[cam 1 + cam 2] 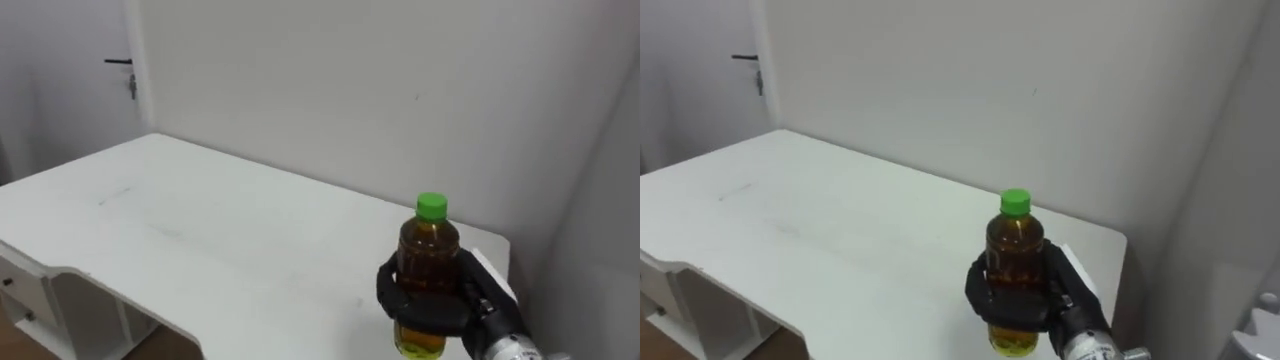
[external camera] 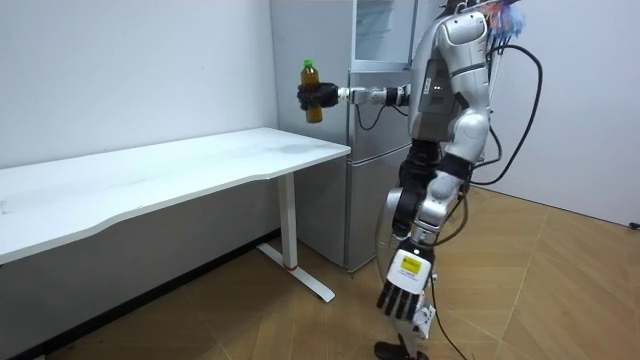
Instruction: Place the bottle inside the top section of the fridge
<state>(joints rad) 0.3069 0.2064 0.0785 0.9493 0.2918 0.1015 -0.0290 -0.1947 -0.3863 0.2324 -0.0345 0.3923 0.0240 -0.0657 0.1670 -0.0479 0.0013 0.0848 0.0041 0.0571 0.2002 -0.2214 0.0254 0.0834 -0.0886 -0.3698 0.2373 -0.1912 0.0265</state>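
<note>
Right robot hand (image 1: 432, 306) is wrapped round the bottle (image 1: 428, 245), upright; I'd hold it level swinging toward the fridge (image 2: 370, 190).

bottle (image 1: 430, 255) clear glossy plastic, cap (image 1: 431, 206) green plastic. table (image 1: 200, 230) top smooth matt white. fridge (image 2: 375, 150) satin grey metal. floor (image 2: 540, 290) wood.
</note>
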